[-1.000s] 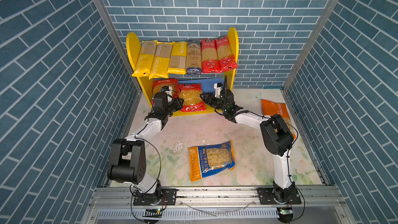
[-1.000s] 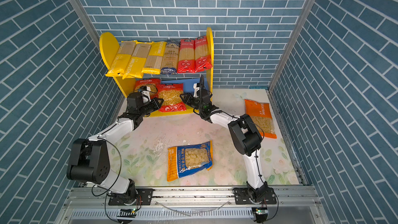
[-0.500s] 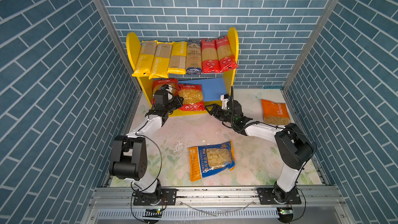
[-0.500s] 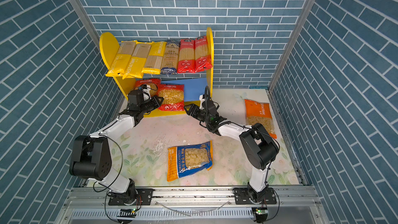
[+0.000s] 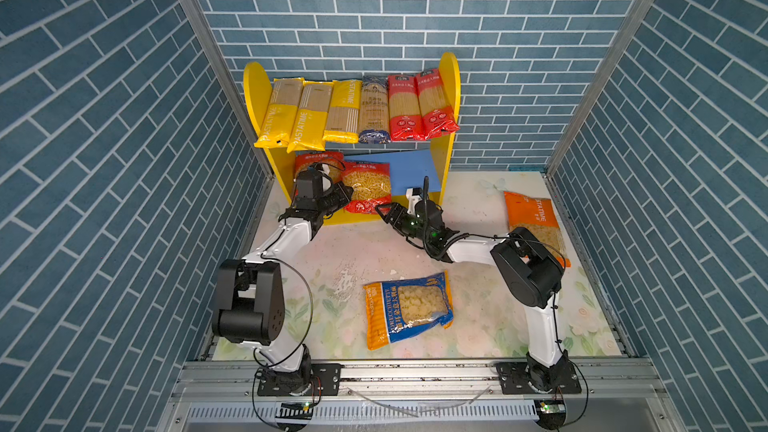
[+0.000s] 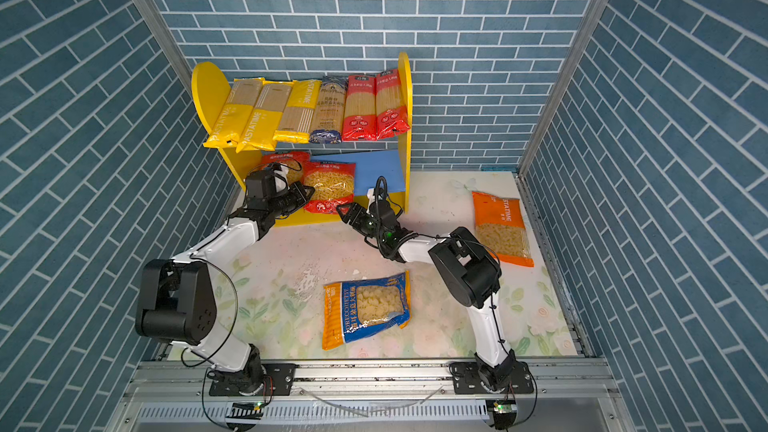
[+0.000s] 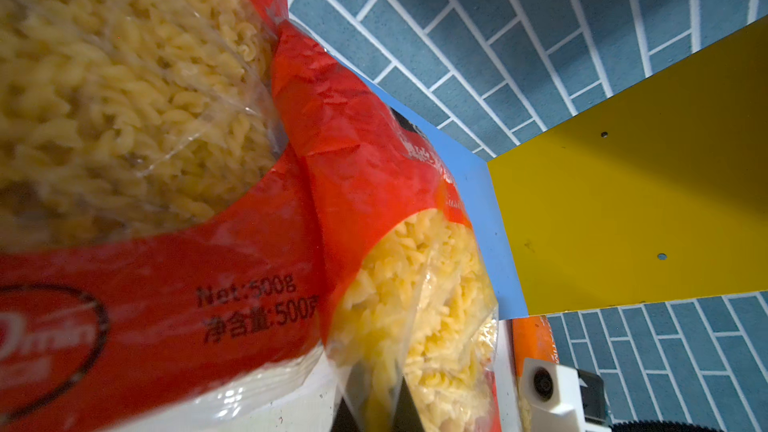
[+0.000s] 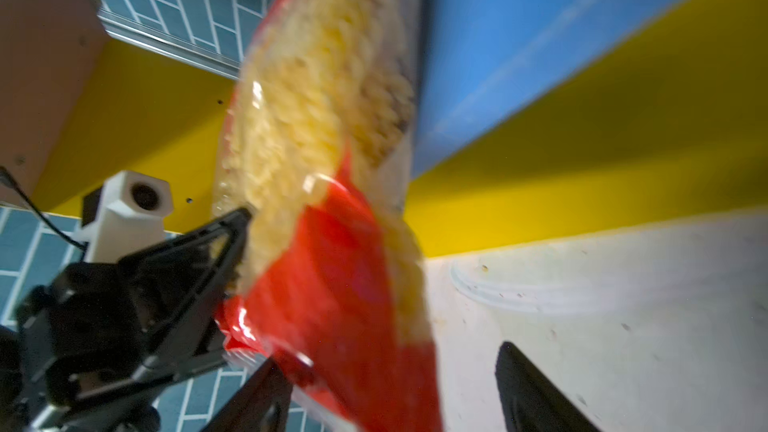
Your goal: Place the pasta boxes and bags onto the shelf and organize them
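Note:
The shelf [image 5: 451, 89] holds several spaghetti packs [image 5: 357, 110] on its upper tier. Two red short-pasta bags lean on the blue lower board, one [image 5: 318, 160] at the left and one [image 5: 368, 187] beside it. My left gripper [image 5: 349, 193] [image 7: 376, 413] is shut on the left edge of the second red bag [image 7: 407, 276]. In front of that bag's lower end my right gripper [image 5: 384, 211] [image 8: 386, 353] stands open, with the red bottom of the bag [image 8: 332, 305] between its spread fingers. A blue-orange bag [image 5: 407, 309] and an orange bag [image 5: 536, 222] lie flat on the table.
The right part of the blue lower board [image 5: 415, 168] is bare. Blue brick walls close in on three sides, and the shelf's left panel [image 5: 255, 89] stands against the left wall. Small pasta crumbs [image 5: 345, 280] lie on the floral mat.
My right gripper has opened wider and moved down to the lower end of the second red bag. The left gripper has stayed shut at the bag's edge.

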### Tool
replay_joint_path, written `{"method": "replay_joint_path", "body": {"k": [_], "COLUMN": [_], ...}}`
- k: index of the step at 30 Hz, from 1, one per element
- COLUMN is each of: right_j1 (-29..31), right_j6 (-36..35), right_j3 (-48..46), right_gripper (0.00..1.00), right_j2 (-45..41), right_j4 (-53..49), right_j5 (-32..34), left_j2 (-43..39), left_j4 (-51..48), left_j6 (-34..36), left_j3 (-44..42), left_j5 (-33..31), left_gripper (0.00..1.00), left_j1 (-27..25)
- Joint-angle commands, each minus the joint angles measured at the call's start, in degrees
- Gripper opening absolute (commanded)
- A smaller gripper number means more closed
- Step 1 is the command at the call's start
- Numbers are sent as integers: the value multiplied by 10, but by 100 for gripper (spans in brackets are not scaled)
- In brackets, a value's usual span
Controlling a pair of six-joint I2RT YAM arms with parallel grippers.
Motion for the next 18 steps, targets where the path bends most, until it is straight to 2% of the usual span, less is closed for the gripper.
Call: {"method": "replay_joint_path", "body": {"k": [1,4,9,14,18], "right_j1": [2,3,4,4,1], "right_j6": [32,39,45,44,41], "right_j3": [59,82,73,103,111], "right_gripper": [66,53,41,26,20], "right_j2": [32,28,-5,7,12], "right_j4": [46,38,41,38,53], "right_j5": [21,12,30,47,81], "left_j2": [6,-1,-22,-39,-52], "left_j4": [-11,-16,-21,-26,-43], "left_j6": [0,1,3,3,15], "left_j3": [32,33,28,21,19], "left_j5": [-18,-16,-17,-19,-25], "left_gripper": [6,11,24,46,53], "left_j1": [14,16,21,21,22]}}
